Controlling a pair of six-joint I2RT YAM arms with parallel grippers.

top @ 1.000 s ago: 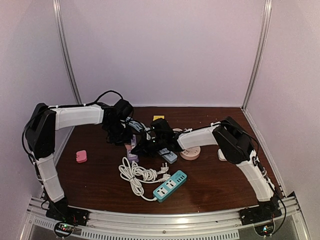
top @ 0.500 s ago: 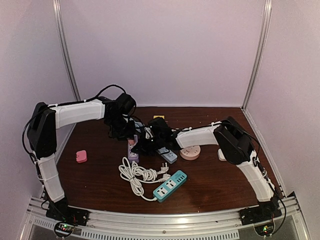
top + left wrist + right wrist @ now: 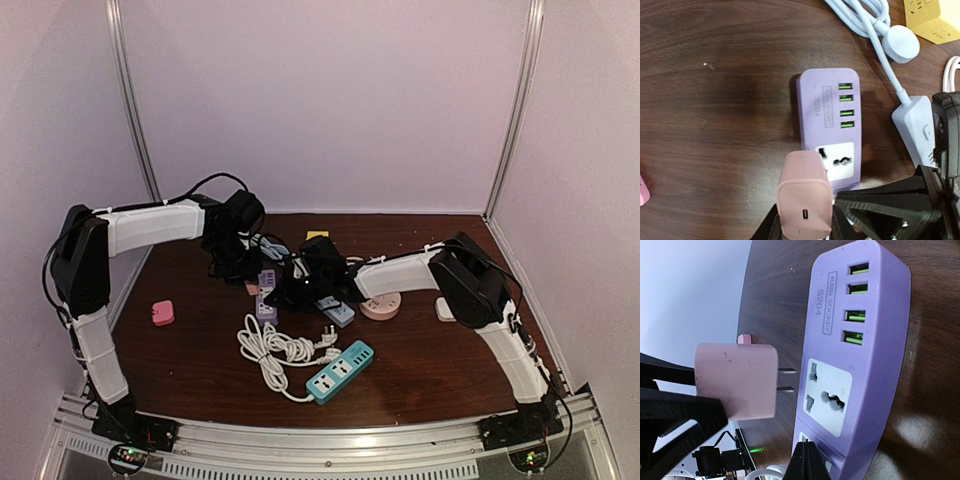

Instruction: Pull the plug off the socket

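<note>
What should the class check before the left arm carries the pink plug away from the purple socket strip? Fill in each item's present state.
1. Pink plug clamped in the left gripper: ok.
2. Both prongs out of the purple socket strip: ok, bare metal shows in the right wrist view.
3. Prongs straight and parallel: ok.
4. Right gripper shut, with its tip at the strip's middle: ok. Whether it presses down: cannot tell.
5. White plug lying apart from the pink plug: ok.
6. Bare table beside the strip for setting down: ok.
</note>
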